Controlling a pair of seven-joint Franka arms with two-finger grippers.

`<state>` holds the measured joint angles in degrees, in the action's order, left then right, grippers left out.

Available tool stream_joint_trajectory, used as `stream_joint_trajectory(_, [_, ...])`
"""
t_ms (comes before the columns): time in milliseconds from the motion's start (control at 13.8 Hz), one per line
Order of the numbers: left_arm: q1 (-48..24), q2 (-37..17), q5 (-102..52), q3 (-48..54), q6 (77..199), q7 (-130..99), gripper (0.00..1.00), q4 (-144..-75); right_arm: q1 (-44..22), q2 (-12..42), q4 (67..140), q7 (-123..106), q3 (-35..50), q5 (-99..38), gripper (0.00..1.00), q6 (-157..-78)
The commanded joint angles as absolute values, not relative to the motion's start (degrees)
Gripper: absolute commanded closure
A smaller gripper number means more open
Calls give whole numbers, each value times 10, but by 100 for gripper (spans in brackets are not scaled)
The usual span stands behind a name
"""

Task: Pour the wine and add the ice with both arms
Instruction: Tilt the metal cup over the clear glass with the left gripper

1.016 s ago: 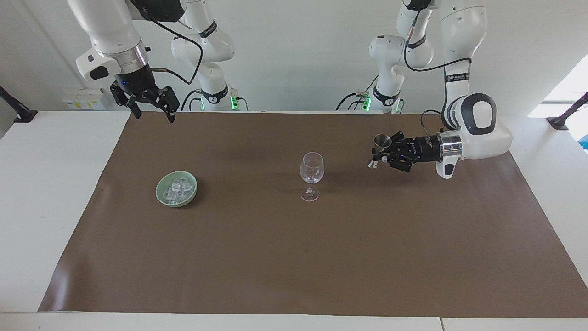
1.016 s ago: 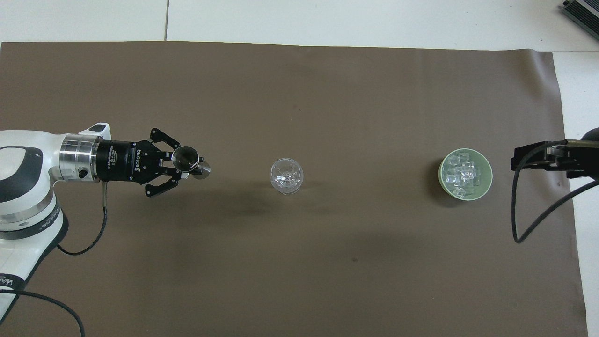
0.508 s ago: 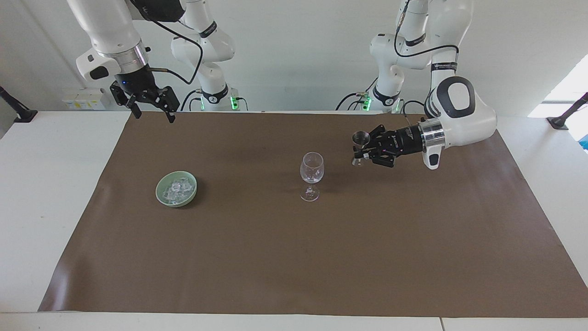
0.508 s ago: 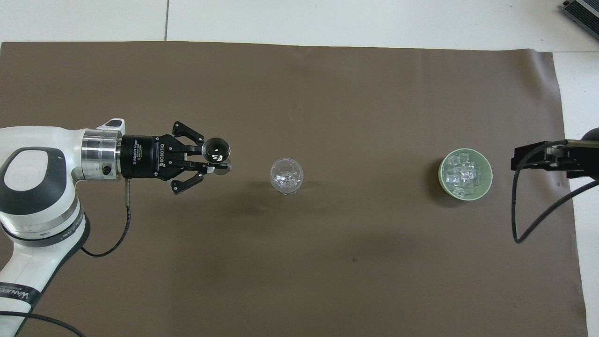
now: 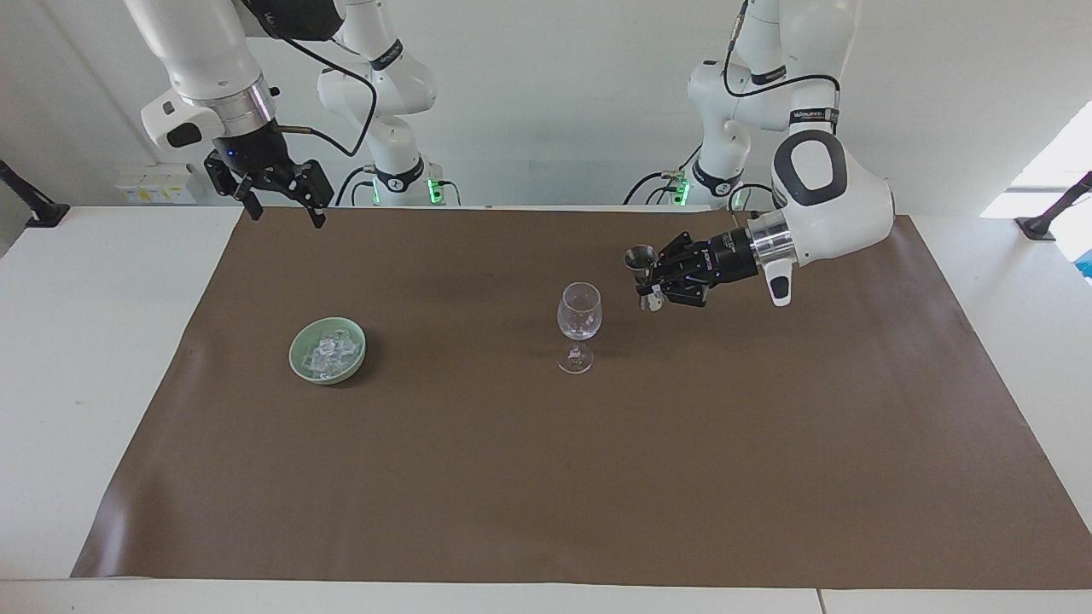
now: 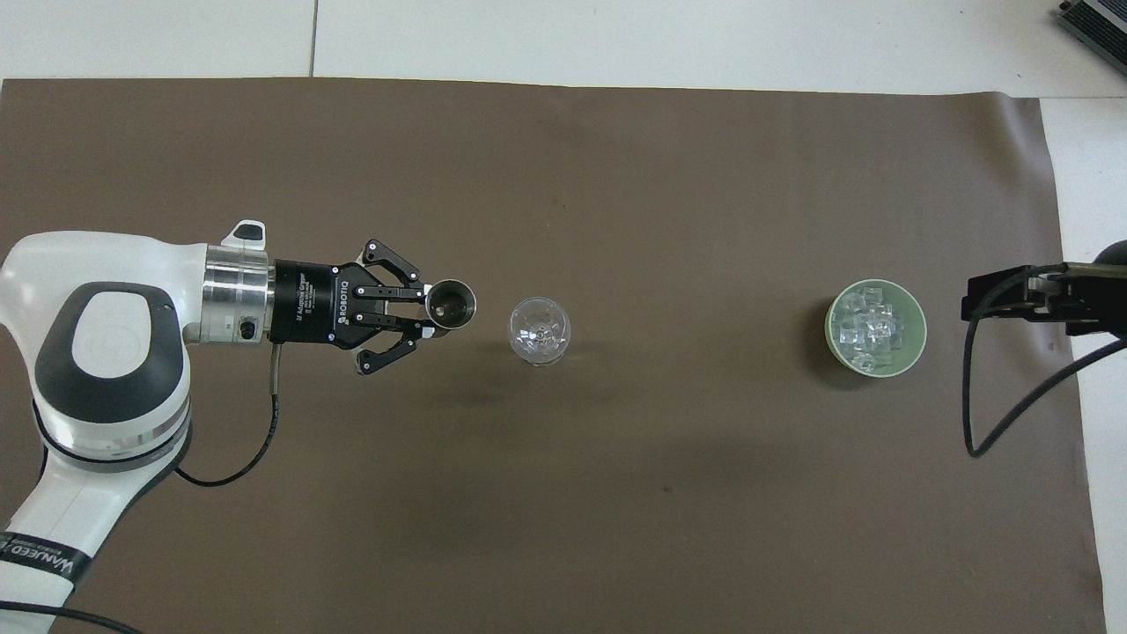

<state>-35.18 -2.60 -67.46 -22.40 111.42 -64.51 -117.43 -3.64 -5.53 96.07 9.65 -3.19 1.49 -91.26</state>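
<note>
Overhead view | one wine glass (image 6: 539, 331) | one bowl (image 6: 916, 342) | left pincer (image 6: 424, 307) clamps one jigger (image 6: 451, 304) | right pincer (image 5: 281, 198) agape, holding nothing

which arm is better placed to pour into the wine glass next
Left. The left gripper is shut on the metal jigger, up beside the wine glass. The right gripper waits open.

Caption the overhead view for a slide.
Left gripper holds a metal jigger beside the wine glass; ice waits in the green bowl.
</note>
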Motion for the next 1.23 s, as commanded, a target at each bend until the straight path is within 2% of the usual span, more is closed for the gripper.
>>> stream_joint_trajectory(0, [-380, -13, -635, -231, 1144, -672, 100, -1170, -35, -60, 964, 82, -33, 10, 0, -909])
stream_joint_trajectory(653, [-420, -26, -501, -224, 1190, -786, 100, -1118, -35, -60, 964, 82, -33, 10, 0, -909])
stream_joint_trajectory(1162, [-451, -65, -355, -224, 1195, -939, 100, -1054, -35, -60, 964, 82, -33, 10, 0, -909])
